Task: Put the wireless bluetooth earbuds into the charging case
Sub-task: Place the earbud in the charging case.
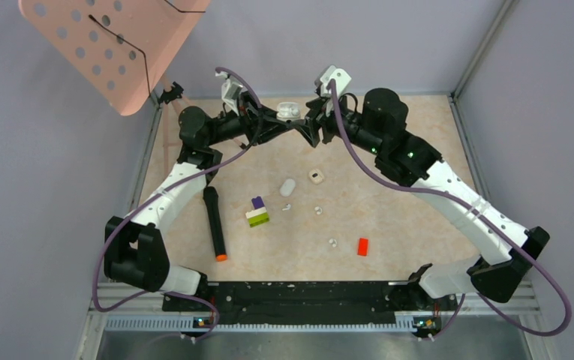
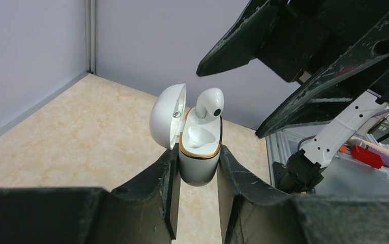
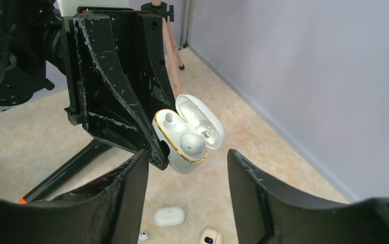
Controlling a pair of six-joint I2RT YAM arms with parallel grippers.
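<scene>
Showing two-arm insertion held above far part of table (image 1: 404,247): left gripper (image 2: 197,152) clamped on body of charging case (image 2: 198,170), lid swung open and mouth turned toward partner arm, so sockets are reachable. Facing it, right gripper (image 3: 187,155), jaws parted and gripping nothing, case just beyond its tips. One earbud (image 2: 210,104) stands in far socket, head proud of gold rim, probably not fully seated; near socket vacant. Several loose earbuds (image 1: 318,210) lie on table, well apart from case.

free gap in right gripper (image 3: 186,155), left gripper (image 2: 198,150) w/ charging case (image 2: 198,170) ahead, wall (image 2: 146,35) near behind
</scene>
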